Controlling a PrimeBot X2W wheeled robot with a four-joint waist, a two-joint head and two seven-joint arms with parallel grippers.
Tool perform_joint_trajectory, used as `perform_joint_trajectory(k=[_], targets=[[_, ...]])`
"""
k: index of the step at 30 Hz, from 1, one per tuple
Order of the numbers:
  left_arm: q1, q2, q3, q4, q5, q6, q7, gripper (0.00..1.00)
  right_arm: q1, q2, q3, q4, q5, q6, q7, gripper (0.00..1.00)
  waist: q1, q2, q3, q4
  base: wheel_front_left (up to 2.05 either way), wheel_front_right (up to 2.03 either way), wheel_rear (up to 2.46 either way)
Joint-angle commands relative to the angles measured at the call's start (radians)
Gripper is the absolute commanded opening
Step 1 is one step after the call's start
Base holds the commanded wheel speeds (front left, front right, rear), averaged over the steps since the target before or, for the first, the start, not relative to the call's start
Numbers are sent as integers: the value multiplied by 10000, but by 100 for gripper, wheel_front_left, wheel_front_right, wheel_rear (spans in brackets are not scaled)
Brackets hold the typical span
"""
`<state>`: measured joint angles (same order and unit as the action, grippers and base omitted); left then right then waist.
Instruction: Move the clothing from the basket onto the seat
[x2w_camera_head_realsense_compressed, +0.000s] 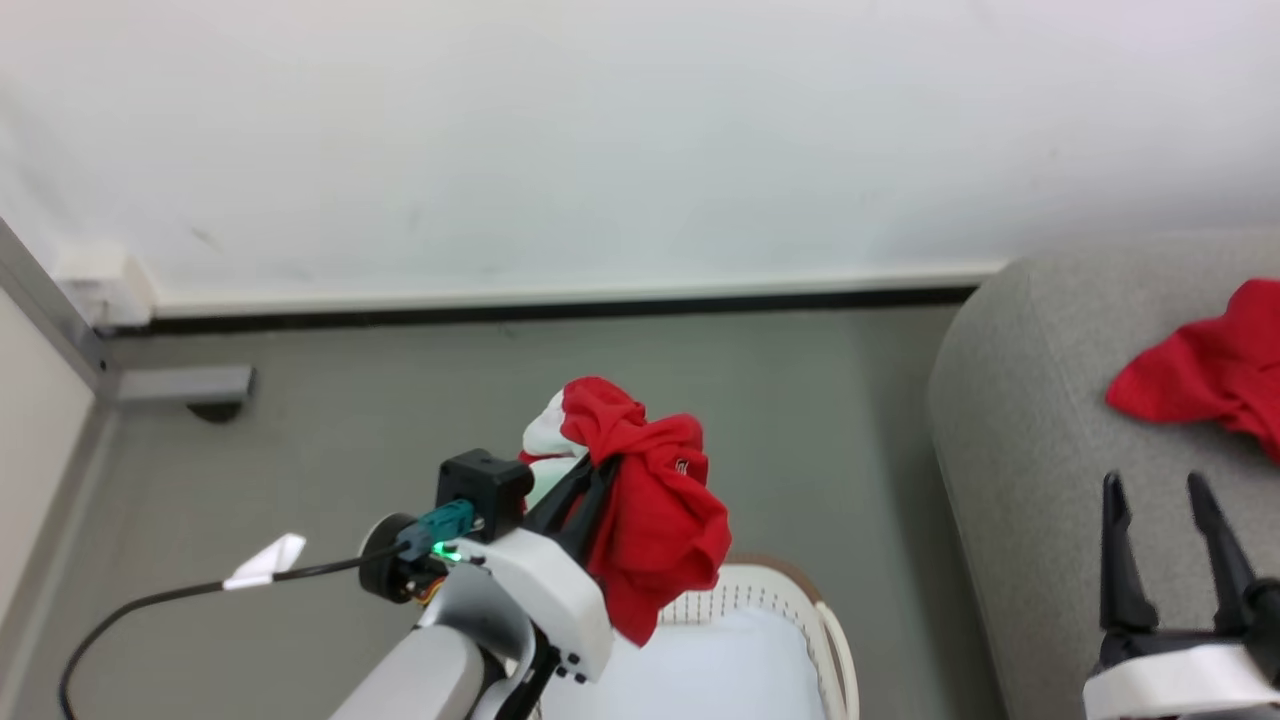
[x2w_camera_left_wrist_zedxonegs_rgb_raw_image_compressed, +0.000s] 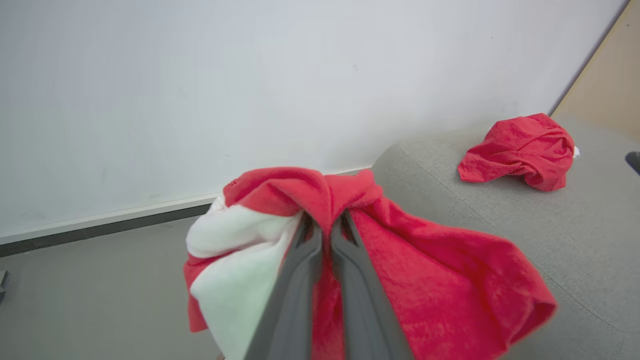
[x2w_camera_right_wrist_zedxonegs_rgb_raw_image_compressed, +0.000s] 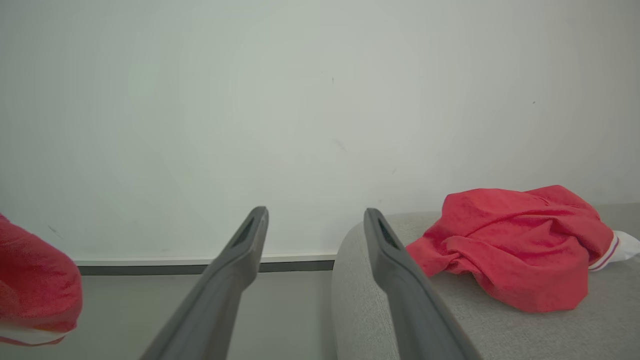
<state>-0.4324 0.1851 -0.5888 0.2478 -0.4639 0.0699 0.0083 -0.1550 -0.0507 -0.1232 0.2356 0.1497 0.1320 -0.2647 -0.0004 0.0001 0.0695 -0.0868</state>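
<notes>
A red and white garment (x2w_camera_head_realsense_compressed: 655, 520) is held pinched in the closed left gripper (x2w_camera_left_wrist_zedxonegs_rgb_raw_image_compressed: 325, 222) above the far rim of the basket (x2w_camera_head_realsense_compressed: 835, 640), so the carry is judged in hand, and a swing rightward over the seat (x2w_camera_head_realsense_compressed: 1010, 430), where another red garment (x2w_camera_head_realsense_compressed: 1210, 375) lies beyond the wide-spread, empty right gripper (x2w_camera_head_realsense_compressed: 1160, 490), is called for before release.

No readable text, brand, number or sign. Sole candidate: small pale emblem (x2w_camera_head_realsense_compressed: 682, 467) on red clothing (x2w_camera_head_realsense_compressed: 660, 520), too small to make out. White tag (x2w_camera_head_realsense_compressed: 265, 562) on black cable (x2w_camera_head_realsense_compressed: 320, 570), no lettering discernible.
</notes>
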Motion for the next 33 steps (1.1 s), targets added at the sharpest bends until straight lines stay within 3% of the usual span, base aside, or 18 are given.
perform_joint_trajectory(k=[1, 9, 14, 25, 33], targets=[[257, 207, 54, -420, -97, 110, 152, 0, 312, -54, 87, 74, -12, -25, 9, 100, 4, -1, -764, 104, 0, 0, 0], [825, 1041, 358, -2719, -179, 643, 1071, 0, 810, -39, 800, 101, 194, -26, 9, 100, 4, -1, -1111, 66, 0, 0, 0], [968, 1330, 437, -3555, -133, 841, 1416, 0, 638, -355, 1867, 15, 449, -26, 9, 100, 4, -1, -1080, 42, 0, 0, 0], [951, 1260, 135, -4208, -109, 869, 1681, 0, -1822, -2476, 6746, 443, 1586, -26, 257, 100, 4, -1, -924, 38, 0, 0, 0], [686, 953, -237, -4101, -136, 711, 1716, 0, -4032, -2937, 9904, 1231, 2779, -26, 468, 100, 4, -1, -870, 228, 0, 0, 0]])
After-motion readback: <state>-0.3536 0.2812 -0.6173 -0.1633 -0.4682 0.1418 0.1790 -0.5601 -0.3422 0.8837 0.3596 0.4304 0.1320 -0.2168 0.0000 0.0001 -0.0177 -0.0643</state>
